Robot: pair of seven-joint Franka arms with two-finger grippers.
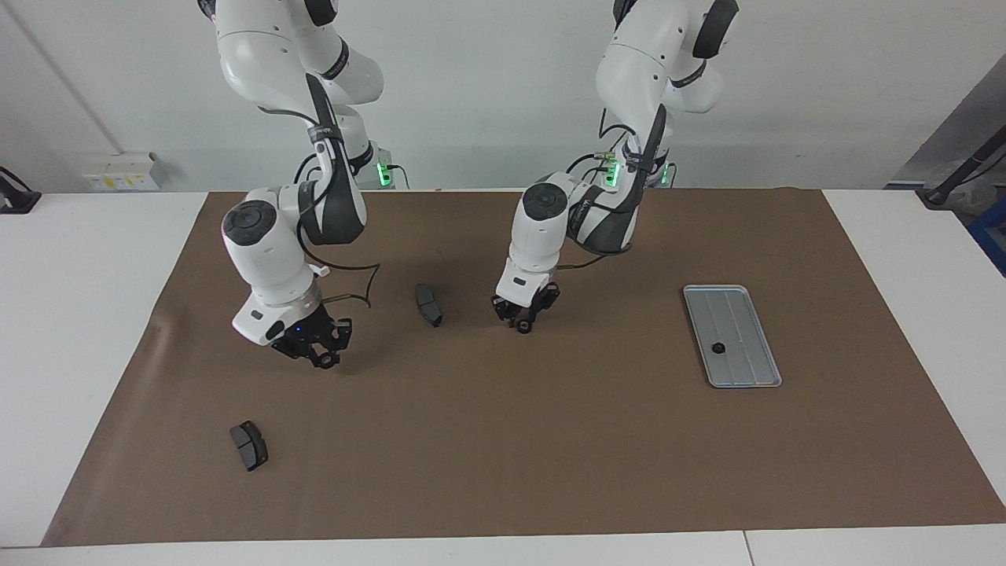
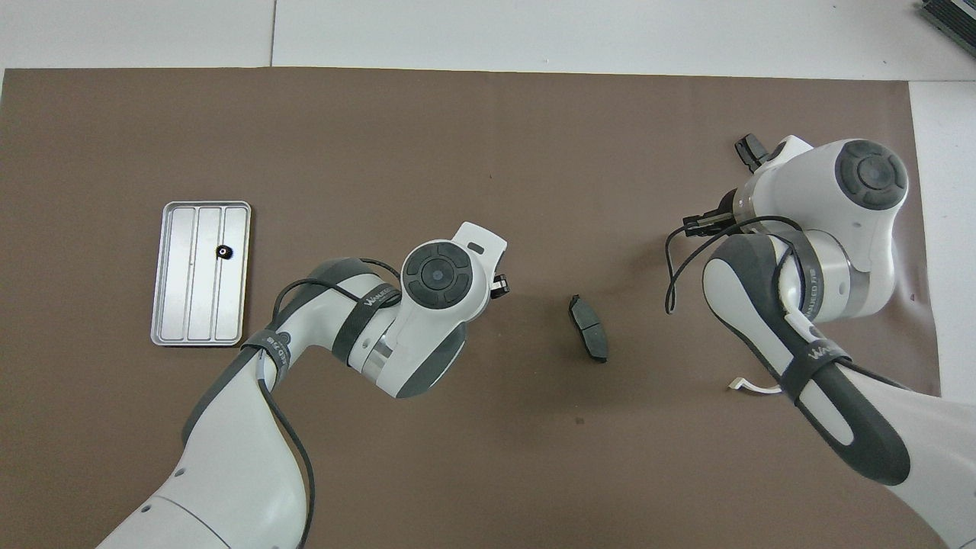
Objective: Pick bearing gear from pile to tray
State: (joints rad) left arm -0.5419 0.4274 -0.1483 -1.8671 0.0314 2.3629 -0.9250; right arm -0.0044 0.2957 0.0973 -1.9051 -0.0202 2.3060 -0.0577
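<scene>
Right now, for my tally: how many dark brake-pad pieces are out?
2. One pad mid-table; the other pad toward the right arm's end, farther from the robots. Arms may hide more.

2 glossy white arms with dark grey joint caps and grey shell panels, loose black cables, "WANJEED" lettering, green base lights, black grippers.

In the overhead view, the left arm's wrist covers nearly all of the left gripper (image 2: 499, 284), and the right arm hides all but an end of a white bracket (image 2: 751, 386) and most of a dark pad (image 2: 751, 149) toward its end of the table. A small black piece at the right gripper (image 1: 324, 358) tips and a ring (image 1: 717, 347) in the tray (image 1: 766, 376) are too small to identify
</scene>
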